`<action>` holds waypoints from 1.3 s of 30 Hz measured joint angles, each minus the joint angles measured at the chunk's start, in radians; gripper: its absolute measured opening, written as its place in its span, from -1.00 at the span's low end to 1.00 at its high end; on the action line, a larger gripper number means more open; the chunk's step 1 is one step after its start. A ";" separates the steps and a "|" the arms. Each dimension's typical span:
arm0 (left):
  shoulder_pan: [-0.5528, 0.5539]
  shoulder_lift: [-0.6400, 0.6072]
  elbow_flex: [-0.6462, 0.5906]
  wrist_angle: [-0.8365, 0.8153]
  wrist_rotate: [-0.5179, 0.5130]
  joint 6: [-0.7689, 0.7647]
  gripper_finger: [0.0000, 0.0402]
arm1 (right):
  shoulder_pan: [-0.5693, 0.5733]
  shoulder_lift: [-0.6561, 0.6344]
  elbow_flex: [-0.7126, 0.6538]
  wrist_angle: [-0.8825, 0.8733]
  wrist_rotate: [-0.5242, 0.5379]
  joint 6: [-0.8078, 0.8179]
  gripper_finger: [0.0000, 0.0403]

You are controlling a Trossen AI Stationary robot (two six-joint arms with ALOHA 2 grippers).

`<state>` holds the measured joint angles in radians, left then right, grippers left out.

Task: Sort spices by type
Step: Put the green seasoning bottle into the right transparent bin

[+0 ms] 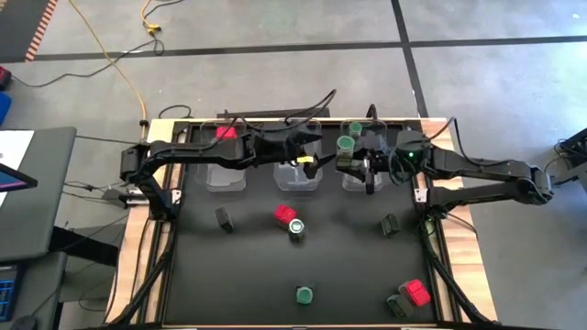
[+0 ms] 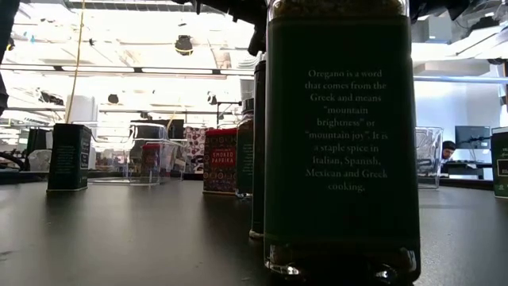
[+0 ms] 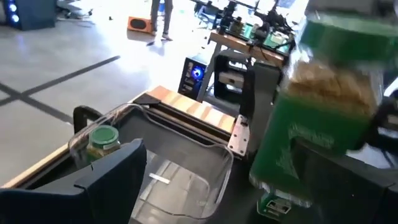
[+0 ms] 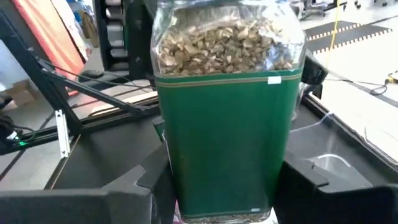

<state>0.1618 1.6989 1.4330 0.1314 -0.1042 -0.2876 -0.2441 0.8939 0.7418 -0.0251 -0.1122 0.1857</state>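
Note:
My right gripper [image 4: 224,186] is shut on a green-lidded spice jar [image 1: 346,144] with a green label, held up over the far bins between the middle bin [image 1: 298,176] and the right bin [image 1: 359,181]. My left gripper [image 1: 316,157] hangs open over the middle bin, just left of that jar, with nothing between its fingers. Another green-lidded jar [image 3: 102,140] stands in the right bin. A red-topped spice [image 1: 225,133] sits in the left bin [image 1: 227,174]. Loose on the table stand red ones [image 1: 284,214], dark ones [image 1: 223,218] and green-lidded jars [image 1: 304,294]. My right gripper pinches the jar's green-labelled body [image 4: 186,186], low down, between its two fingers, one on each side. The fingers come nearly level from the table's right side. The jar stands upright in the hold, lid up, lifted clear of the table and bins.
More spices stand on the black mat: a green-lidded jar [image 1: 296,226] by the red one, a dark one [image 1: 390,225] at the right, and a red one [image 1: 417,291] beside a dark one [image 1: 396,307] at the near right. A wooden rim [image 1: 459,257] frames the table.

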 joint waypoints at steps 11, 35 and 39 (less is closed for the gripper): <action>-0.037 0.002 0.000 0.058 0.050 0.125 0.93 | -0.007 -0.011 0.001 0.006 -0.001 -0.011 0.08; -0.037 0.006 0.000 0.119 0.114 0.064 0.93 | 0.022 0.095 0.001 0.193 -0.111 -0.048 0.08; -0.040 0.006 0.000 0.131 0.119 0.056 0.93 | 0.021 0.100 0.001 0.239 -0.119 -0.047 0.08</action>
<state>0.1219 1.7046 1.4330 0.2619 0.0149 -0.2313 -0.2230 0.9938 0.7429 0.2139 -0.2315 0.1386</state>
